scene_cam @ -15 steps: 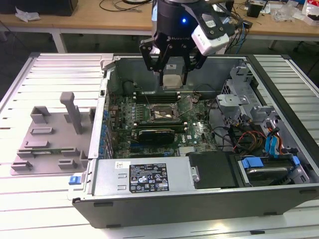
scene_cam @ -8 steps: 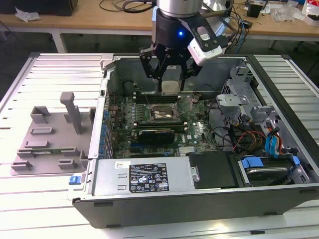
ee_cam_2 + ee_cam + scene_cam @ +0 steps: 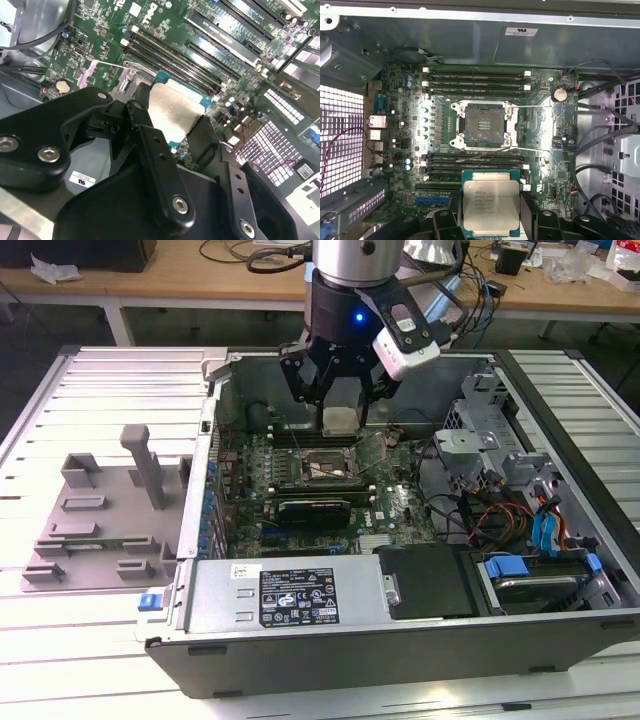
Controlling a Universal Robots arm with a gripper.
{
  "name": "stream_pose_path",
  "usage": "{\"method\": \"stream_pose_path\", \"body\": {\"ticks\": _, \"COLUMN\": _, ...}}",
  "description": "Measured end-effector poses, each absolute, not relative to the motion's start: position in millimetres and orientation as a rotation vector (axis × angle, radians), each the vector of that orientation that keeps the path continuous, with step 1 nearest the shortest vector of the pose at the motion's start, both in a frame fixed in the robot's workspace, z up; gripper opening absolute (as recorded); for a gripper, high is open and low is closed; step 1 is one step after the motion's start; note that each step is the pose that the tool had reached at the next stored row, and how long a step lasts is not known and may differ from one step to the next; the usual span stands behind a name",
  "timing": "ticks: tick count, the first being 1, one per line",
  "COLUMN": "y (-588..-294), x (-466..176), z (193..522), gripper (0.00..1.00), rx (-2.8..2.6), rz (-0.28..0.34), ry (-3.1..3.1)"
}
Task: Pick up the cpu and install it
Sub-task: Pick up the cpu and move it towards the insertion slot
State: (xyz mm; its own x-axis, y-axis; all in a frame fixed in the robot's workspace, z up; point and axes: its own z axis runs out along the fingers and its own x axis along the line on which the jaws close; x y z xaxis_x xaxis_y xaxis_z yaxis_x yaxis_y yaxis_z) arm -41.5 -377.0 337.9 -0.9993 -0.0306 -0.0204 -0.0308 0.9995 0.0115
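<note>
My gripper (image 3: 341, 416) hangs over the open computer case, shut on the cpu (image 3: 341, 420), a small square chip with a pale silver top. Both wrist views show the chip (image 3: 490, 206) (image 3: 172, 111) clamped between the black fingers (image 3: 150, 150), level with the board. The dark square socket (image 3: 482, 125) with its metal rim lies open on the green motherboard (image 3: 395, 505), a short way beyond the chip. In the exterior view the socket (image 3: 322, 469) is below the gripper, with the chip held well above it.
A grey plastic tray (image 3: 100, 515) with upright posts sits on the slatted table at the exterior view's left. Black memory slots (image 3: 475, 80) flank the socket. Cables (image 3: 480, 515), a drive cage (image 3: 480, 420) and the power supply (image 3: 290, 595) crowd the case.
</note>
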Motion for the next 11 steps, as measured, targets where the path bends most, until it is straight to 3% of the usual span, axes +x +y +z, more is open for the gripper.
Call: {"method": "stream_pose_path", "body": {"ticks": 11, "y": -373, "x": -49, "z": 320, "gripper": 0.55, "rx": -0.048, "rz": 0.018, "ry": 3.117}}
